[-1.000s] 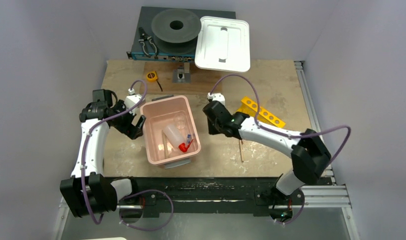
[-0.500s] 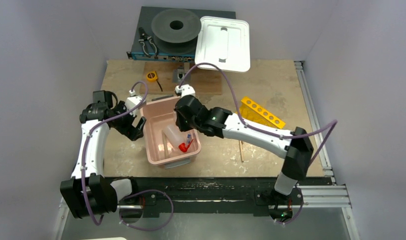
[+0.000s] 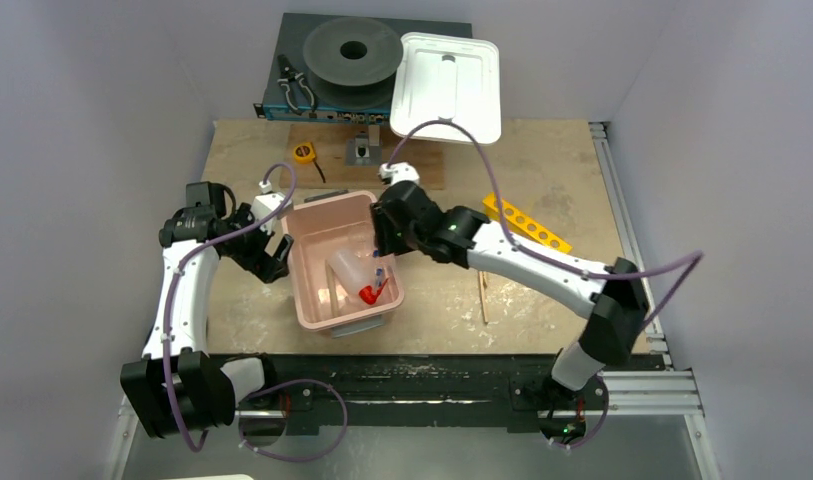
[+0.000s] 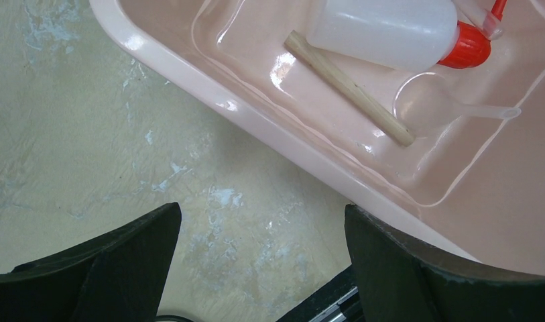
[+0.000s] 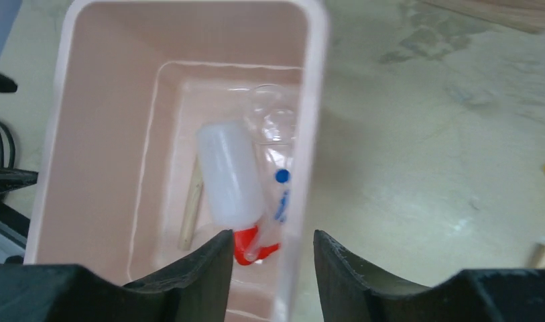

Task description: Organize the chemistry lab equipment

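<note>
A pink rectangular plastic bin (image 3: 317, 290) sits on the bench (image 3: 542, 160), left of centre and closer to the near edge than the far one. Inside it lies a small white squeeze bottle with a red spout (image 3: 344, 270), on its side, spout toward the near edge. A thin clear tube with a blue cap (image 5: 280, 194) lies just beside the bottle along the bin's right wall. A light wooden stick (image 4: 350, 90) lies on the bottle's other side, and a clear round-bowled spoon (image 4: 424, 107) rests on the bin floor near the spout. Blurred clear glassware (image 5: 269, 111) sits at the bottle's far end.

The left arm's fingers (image 4: 108, 268) are spread wide with nothing between them, well above bare bench just outside the bin's left wall. The right arm's fingers (image 5: 182, 282) stand partly apart, gripping nothing, above the bin's right wall.

A yellow holed rack (image 3: 527, 225) lies toward the bench's right edge. A second wooden stick (image 3: 483, 298) lies on the bench between the bin and the right edge.
</note>
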Available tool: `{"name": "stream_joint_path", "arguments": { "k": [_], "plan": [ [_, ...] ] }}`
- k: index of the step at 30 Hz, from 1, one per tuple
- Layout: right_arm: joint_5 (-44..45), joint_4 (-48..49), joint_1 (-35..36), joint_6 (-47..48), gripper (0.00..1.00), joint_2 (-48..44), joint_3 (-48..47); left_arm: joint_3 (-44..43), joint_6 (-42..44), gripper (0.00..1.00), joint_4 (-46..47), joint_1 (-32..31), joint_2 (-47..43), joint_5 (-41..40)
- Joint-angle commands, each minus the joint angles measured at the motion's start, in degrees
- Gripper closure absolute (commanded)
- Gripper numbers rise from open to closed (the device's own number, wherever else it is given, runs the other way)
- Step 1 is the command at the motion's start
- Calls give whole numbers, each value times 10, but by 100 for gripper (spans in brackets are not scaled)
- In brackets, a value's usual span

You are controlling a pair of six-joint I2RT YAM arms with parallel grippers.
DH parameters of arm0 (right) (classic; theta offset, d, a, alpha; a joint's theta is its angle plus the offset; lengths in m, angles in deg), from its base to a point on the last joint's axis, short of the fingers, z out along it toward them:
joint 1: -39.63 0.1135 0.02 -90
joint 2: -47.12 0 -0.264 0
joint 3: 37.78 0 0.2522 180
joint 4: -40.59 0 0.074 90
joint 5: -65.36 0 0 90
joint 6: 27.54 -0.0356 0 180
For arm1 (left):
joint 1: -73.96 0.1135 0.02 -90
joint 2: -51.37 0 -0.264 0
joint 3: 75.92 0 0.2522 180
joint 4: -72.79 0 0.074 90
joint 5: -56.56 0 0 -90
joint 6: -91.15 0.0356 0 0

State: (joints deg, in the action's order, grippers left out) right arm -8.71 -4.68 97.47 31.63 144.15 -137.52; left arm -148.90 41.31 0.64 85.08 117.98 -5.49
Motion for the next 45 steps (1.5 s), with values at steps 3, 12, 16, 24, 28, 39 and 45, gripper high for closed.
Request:
{"name": "stream_joint_path", "arguments": {
  "k": [3, 12, 16, 24, 28, 39, 45],
  "plan": [
    [33, 3, -95, -5, 55, -138, 139, -2, 10, 8, -1, -2, -12, 31],
    [94, 1, -128, -42, 35, -202, 337, 0, 16, 8, -6, -2, -14, 28],
    [96, 32, -141, -54, 32, -182, 385, -2, 16, 8, -9, -2, -15, 28],
    [97, 97, -169, -55, 34, -124, 417, -5, 23, 8, -15, -2, -24, 23],
    [99, 115, -171, -62, 42, -96, 415, -2, 26, 8, -16, -2, -26, 20],
    [86, 125, -170, -57, 100, -96, 405, -19, 24, 8, -23, -2, -26, 13],
    [78, 54, -152, -38, 100, -199, 330, -31, 20, 8, -31, -2, -33, 19]
  ]
}}
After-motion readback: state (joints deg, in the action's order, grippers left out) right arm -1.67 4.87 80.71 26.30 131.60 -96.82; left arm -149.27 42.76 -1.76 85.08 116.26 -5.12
